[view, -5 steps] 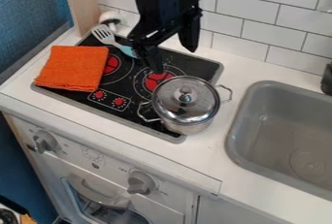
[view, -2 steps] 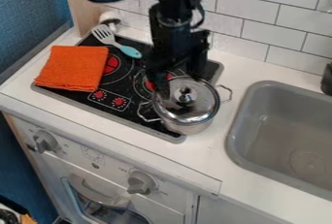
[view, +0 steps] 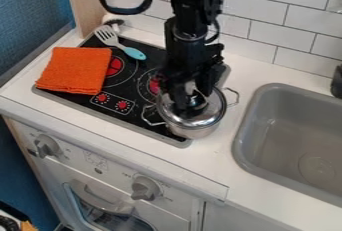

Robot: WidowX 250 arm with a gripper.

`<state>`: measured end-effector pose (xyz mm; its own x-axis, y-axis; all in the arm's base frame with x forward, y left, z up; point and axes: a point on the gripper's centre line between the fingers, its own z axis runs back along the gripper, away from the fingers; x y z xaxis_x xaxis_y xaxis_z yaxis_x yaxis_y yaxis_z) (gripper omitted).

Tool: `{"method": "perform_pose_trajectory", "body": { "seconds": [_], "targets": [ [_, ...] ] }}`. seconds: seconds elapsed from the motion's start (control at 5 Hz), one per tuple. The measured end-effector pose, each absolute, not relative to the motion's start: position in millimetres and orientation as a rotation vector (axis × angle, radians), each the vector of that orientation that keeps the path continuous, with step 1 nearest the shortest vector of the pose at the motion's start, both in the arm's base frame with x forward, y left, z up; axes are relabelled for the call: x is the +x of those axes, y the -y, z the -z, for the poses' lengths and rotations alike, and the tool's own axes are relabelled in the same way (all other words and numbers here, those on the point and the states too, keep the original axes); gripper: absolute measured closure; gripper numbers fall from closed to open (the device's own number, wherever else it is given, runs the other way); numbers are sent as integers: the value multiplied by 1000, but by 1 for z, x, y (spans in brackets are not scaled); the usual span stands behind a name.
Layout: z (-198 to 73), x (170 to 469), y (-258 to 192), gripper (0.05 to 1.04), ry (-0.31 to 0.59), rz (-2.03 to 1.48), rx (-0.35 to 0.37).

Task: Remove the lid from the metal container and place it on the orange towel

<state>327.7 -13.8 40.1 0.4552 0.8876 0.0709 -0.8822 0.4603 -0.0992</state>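
Gripper (view: 194,101), its 2 fingers apart about the knob (view: 196,100), seems at the grasping step; next it must close, then raise the lid (view: 210,113).

The towel (view: 75,70) is lying at the left end of the stovetop (view: 137,114). Just right of it, toward the back, a spatula (view: 119,42) is resting. The pot (view: 192,127) is sitting at the stovetop's right front, its lid (view: 202,119) on top. Farther right, the sink (view: 294,135) is set into the counter (view: 230,161).
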Motion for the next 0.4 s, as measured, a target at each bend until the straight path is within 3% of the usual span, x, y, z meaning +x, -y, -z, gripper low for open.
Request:
{"method": "perform_pose_trajectory", "body": {
  "seconds": [0.2,0.4],
  "targets": [
    [-41,330,15,727,131,-1093,-63],
    [-41,330,15,809,131,-1104,-64]
  ]
}}
